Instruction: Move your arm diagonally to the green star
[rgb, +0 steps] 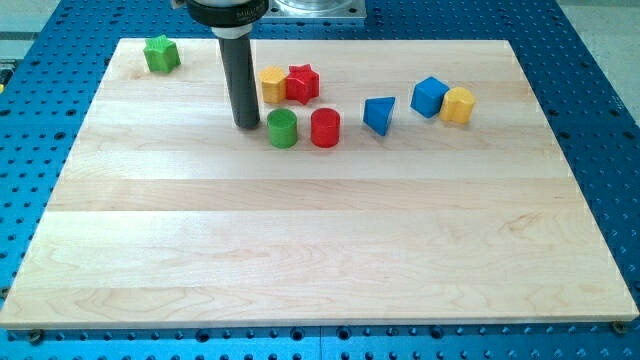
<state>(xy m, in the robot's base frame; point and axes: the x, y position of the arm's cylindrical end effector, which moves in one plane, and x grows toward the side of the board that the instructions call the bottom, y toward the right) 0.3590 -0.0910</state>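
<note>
The green star (160, 54) lies near the board's top left corner. My tip (246, 125) rests on the board to the lower right of the star, well apart from it. The tip stands just left of a green cylinder (283, 128) and below left of a yellow block (273, 85). A red star (302, 83) touches the yellow block's right side. A red cylinder (325, 128) stands right of the green cylinder.
A blue triangular block (379, 114) lies right of the red cylinder. A blue cube (430, 96) and a yellow block (458, 104) sit together at the upper right. The wooden board (320, 250) lies on a blue perforated table (40, 120).
</note>
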